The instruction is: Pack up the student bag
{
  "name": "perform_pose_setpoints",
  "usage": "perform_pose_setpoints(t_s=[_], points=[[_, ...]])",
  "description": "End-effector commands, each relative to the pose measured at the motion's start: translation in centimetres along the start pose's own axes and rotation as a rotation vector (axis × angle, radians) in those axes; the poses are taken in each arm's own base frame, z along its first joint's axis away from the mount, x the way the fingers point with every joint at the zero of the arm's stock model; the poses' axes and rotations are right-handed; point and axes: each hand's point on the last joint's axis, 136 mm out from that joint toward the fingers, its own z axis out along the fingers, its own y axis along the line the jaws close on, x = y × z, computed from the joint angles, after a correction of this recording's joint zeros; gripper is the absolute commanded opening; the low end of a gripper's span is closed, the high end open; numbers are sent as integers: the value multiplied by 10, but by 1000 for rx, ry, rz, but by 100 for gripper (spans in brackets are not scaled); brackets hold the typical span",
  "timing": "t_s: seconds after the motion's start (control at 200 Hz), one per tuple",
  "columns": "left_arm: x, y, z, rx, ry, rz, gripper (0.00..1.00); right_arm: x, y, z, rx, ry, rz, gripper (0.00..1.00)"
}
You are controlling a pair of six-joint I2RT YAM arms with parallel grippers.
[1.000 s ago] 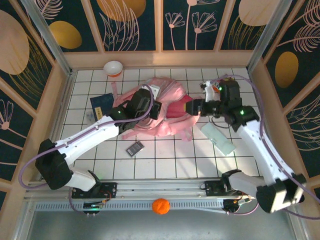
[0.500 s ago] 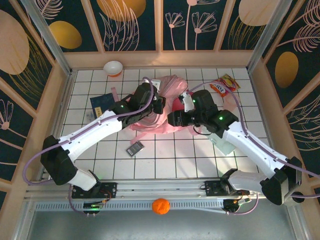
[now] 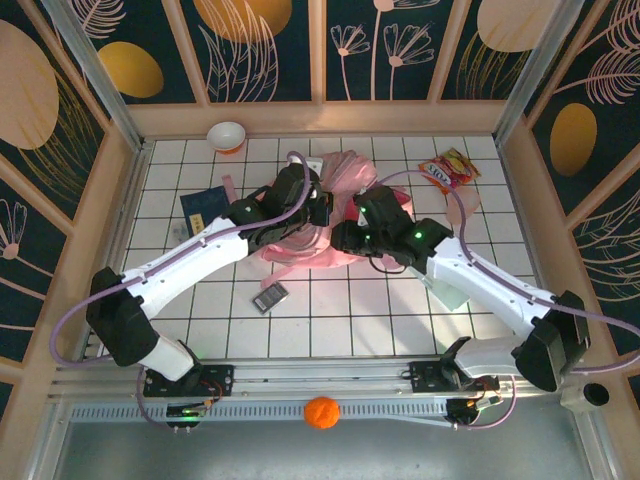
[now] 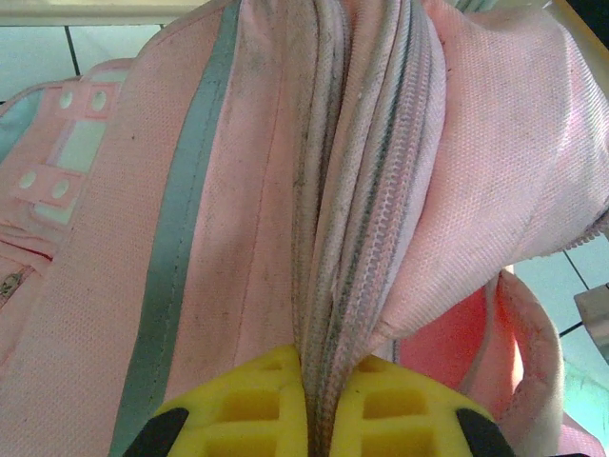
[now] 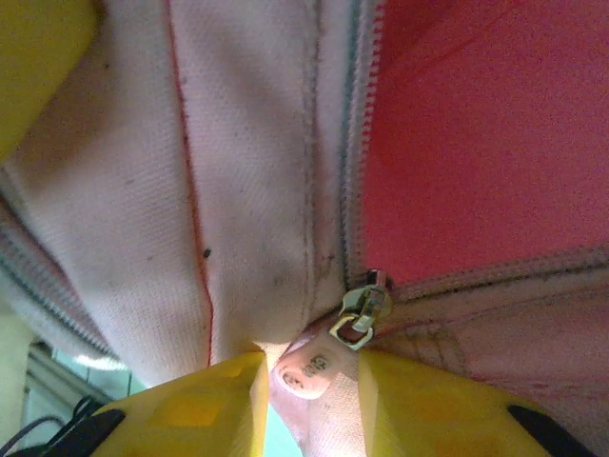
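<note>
Left hand (image 4: 319,386) is clamped tight on a bunched fold of the student bag (image 4: 238,190) along its zipper. Right hand (image 5: 309,381), just beside it, has its fingers (image 5: 190,409) narrowly apart around a pink zipper pull (image 5: 312,367); whether they grip it I cannot tell. The bag lies crumpled mid-desk (image 3: 340,310). Beyond it, a bowl (image 3: 227,136) sits far left and a snack packet (image 3: 447,171) far right.
</note>
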Motion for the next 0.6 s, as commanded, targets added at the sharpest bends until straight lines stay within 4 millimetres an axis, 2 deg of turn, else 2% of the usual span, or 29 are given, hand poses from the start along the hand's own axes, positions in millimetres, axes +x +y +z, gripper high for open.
perform_pose_setpoints(t_s=[0.0,0.115,0.19,0.3,0.43,0.596], points=[[-74,-28,-35,101,-240,-88,0,-7,-20,-2,129,-47,69,36],[-77,-31,-40,124,-252,-101,0,-13,-27,2,167,-87,99,39],[-77,-33,-42,135,-258,-110,0,-16,-28,6,167,-103,105,24],[-80,-30,-46,127,-271,-120,0,-20,-31,5,180,-127,103,8],[-88,-24,-50,93,-315,-162,0,-18,-14,3,89,-116,85,0],[-104,-14,-52,54,-399,-254,0,0,12,5,-36,-70,78,0]])
